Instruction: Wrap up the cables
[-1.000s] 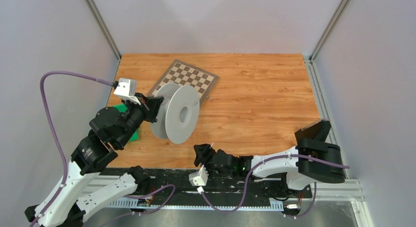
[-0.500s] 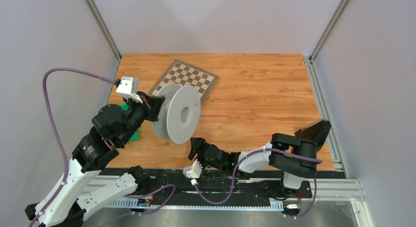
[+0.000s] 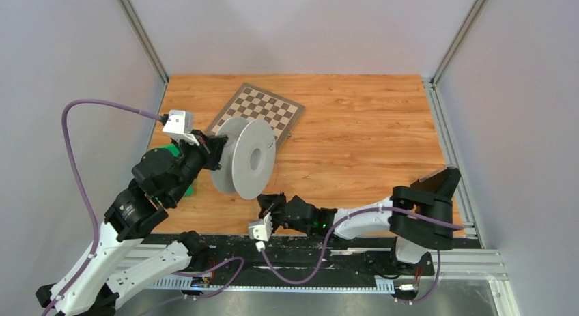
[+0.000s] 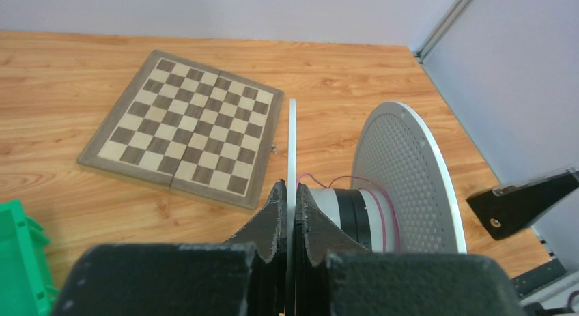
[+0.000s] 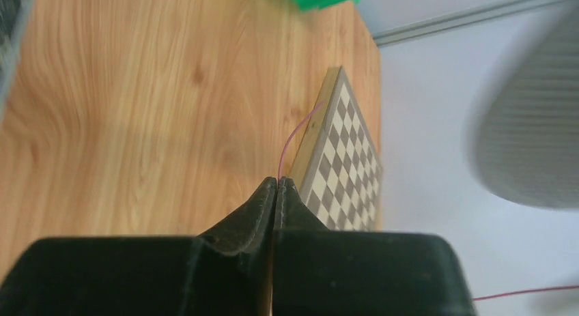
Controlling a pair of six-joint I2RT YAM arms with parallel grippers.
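Right now the grey cable spool (image 3: 254, 159) is held in the air above the wood-grain table (image 3: 362, 138), both discs upright. The left gripper (image 3: 216, 151) meets the spool from its left side. In the wrist view its fingers (image 4: 273, 213) are pressed onto the thin rim of the nearer disc, one each side, so it's clamped on the spool. The other disc, dotted w/ small holes, is beyond it, w/ a dark-and-pale hub btwn the two.

The right gripper (image 3: 265, 205) sits low at the near side of the spool, just under its bottom edge in the top view. Its tips are closed together w/ a thin pink wire (image 5: 286, 142) pinched btwn them. The wire leaves the tips and curves up and away. Some pink wire also lies over the spool's hub; no. of turns unclear, and whether it's one unbroken run to the right gripper can't be told.

A brown-and-cream folding chessboard (image 3: 267, 108) lies flat behind the spool, one corner hidden by the discs. A green plastic bin (image 3: 166, 152) sits left of the spool, mostly covered by the left arm.
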